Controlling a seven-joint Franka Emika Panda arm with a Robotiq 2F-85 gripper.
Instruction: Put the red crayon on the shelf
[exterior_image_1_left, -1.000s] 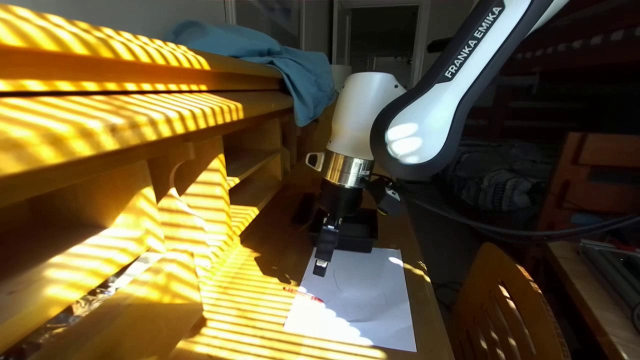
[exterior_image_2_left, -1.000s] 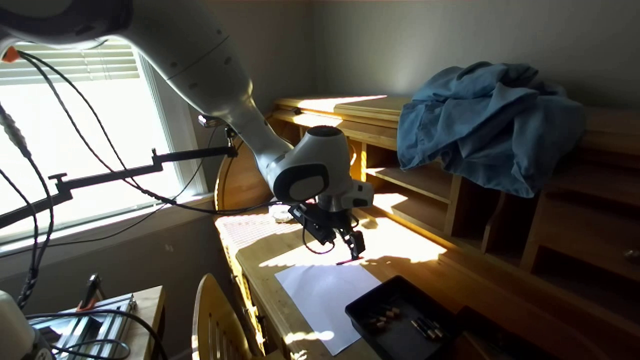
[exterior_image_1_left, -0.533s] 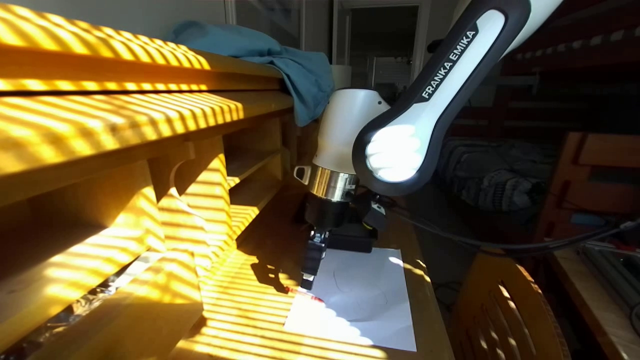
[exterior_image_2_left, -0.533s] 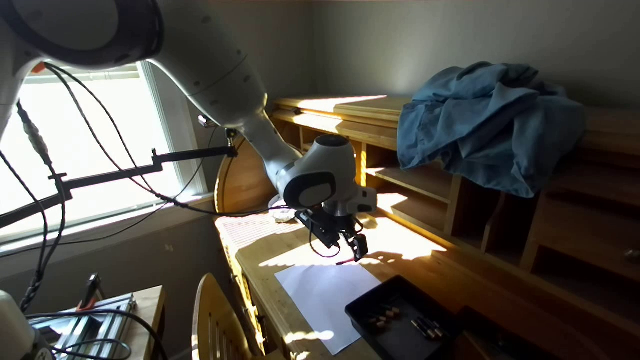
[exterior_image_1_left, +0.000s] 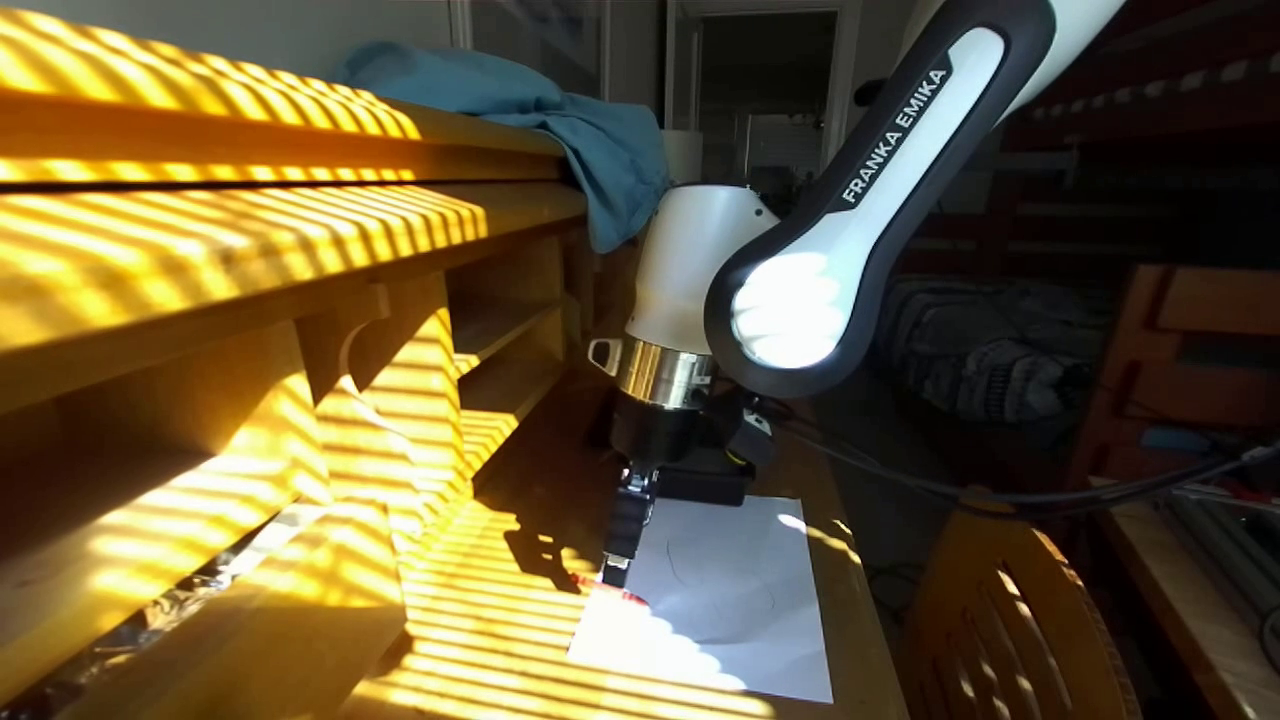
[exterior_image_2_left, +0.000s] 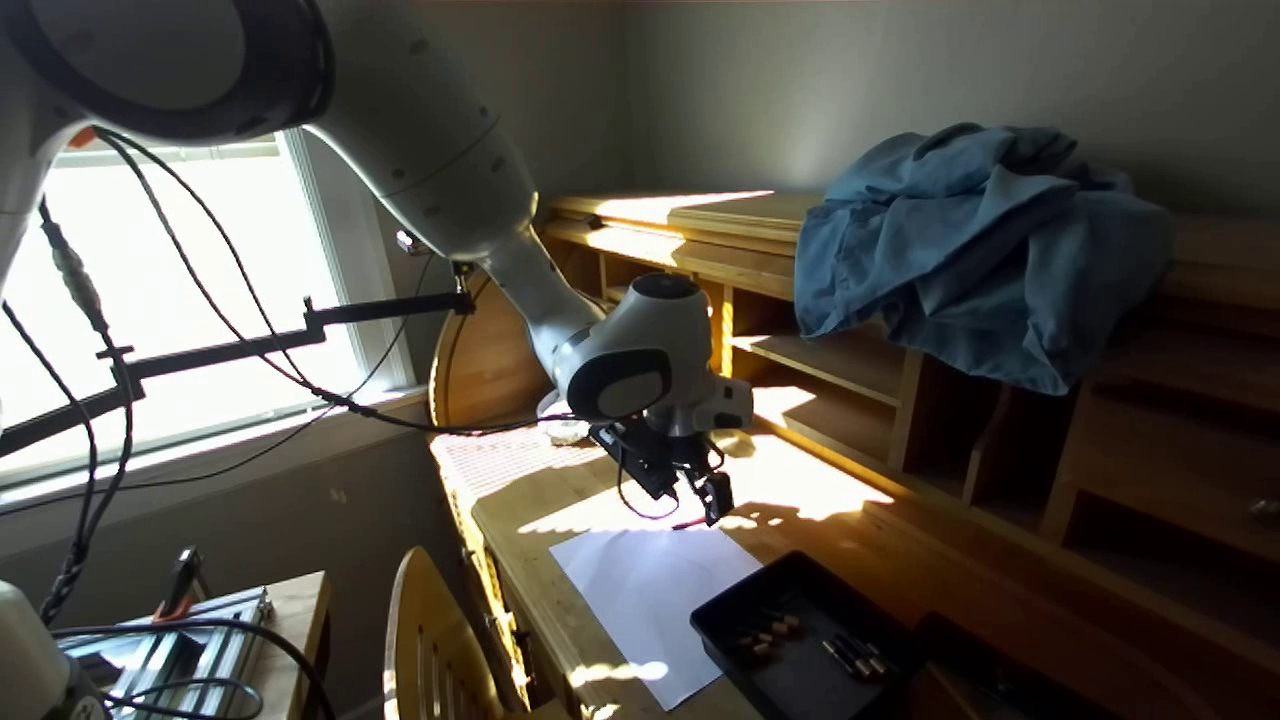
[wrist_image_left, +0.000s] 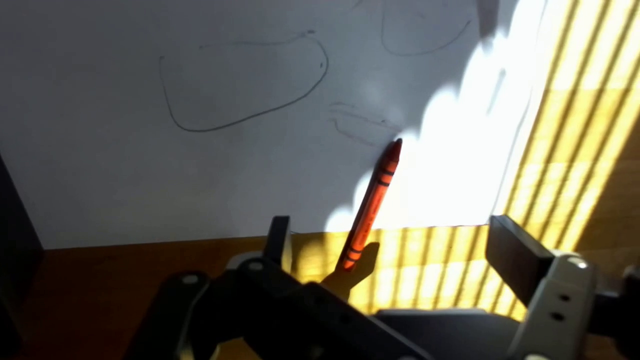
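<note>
The red crayon (wrist_image_left: 371, 205) lies across the edge of a white paper sheet (wrist_image_left: 215, 175), partly on the wooden desk. It also shows in both exterior views (exterior_image_1_left: 627, 596) (exterior_image_2_left: 688, 524). My gripper (wrist_image_left: 389, 235) is open, with its fingers on either side of the crayon's rear end, nearer the left finger in the wrist view. Nothing is held. In an exterior view the gripper (exterior_image_1_left: 614, 572) is low over the desk, its fingertips just above or beside the crayon. The light-yellow wooden shelf (exterior_image_1_left: 330, 300) with cubbies stands along the desk's back (exterior_image_2_left: 830, 365).
A black tray (exterior_image_2_left: 725, 665) with several crayons or pencils stands beside the paper. A blue cloth (exterior_image_2_left: 980, 260) hangs over the shelf's top. A wooden chair (exterior_image_2_left: 430, 640) stands at the desk's front. Strong striped sunlight falls across desk and shelf.
My gripper has come down and toward the shelf side, to the crayon, over the last second. In the last half second it has moved very little. The crayon has not moved.
</note>
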